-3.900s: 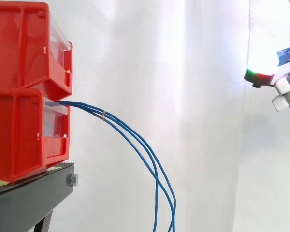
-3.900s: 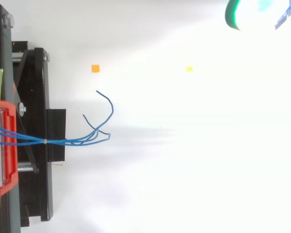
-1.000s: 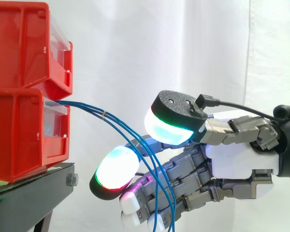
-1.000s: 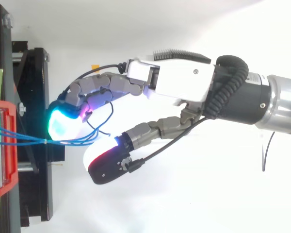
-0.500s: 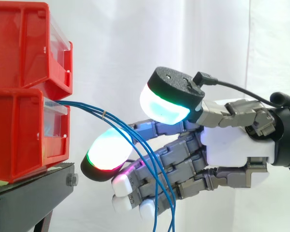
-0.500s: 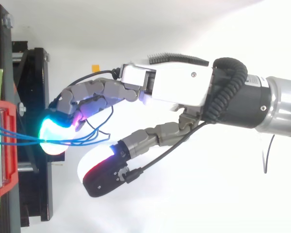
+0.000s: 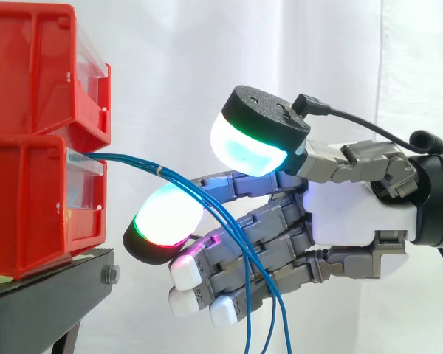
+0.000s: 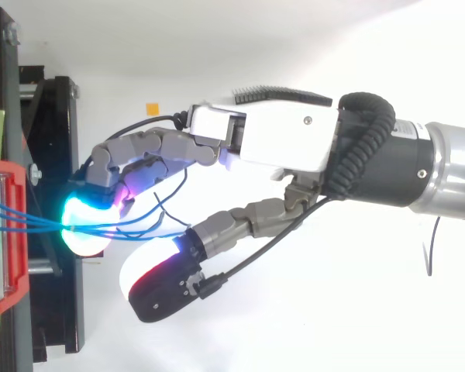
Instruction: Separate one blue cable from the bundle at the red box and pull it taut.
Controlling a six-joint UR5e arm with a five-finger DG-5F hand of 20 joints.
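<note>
The hand [image 7: 354, 214] has crept closer to the red bins [image 7: 29, 206], and the hanging ends of the blue cables [image 7: 133, 160] have swung toward its palm. I see the fingers [image 7: 229, 258] spread and loosely bent, with the thumb [image 7: 255, 140] well apart above them, clamping nothing. The cables leave the lower bin and cross in front of the fingers; whether they touch I cannot tell. The leading pad [image 7: 166, 221] hangs above the edge of the black stand [image 7: 52, 295], with a gap left to the bin front.

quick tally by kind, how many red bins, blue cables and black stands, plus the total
red bins: 2
blue cables: 3
black stand: 1
total: 6
</note>
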